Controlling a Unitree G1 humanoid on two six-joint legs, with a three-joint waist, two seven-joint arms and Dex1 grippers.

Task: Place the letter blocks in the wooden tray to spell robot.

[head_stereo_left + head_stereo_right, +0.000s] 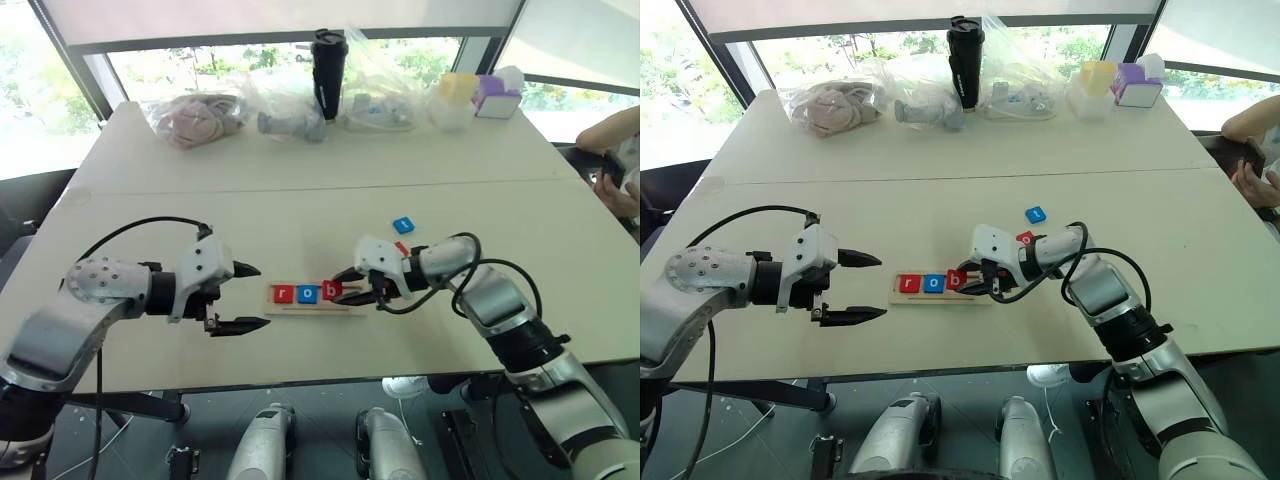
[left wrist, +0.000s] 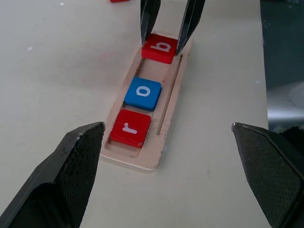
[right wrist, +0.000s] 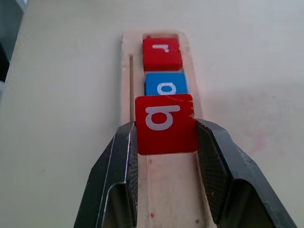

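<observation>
Right tool [image 3: 166,142] clamps red b tile [image 3: 165,124] over tray [image 2: 173,90] on pale windowside table [image 1: 200,200].

You're in some kind of office or lab meeting room: two pale tables [image 1: 330,150] pushed together in front of big windows [image 1: 200,60] with trees outside, bags of props [image 1: 195,118] and a black tumbler [image 1: 328,72] lined up along the far edge.
</observation>
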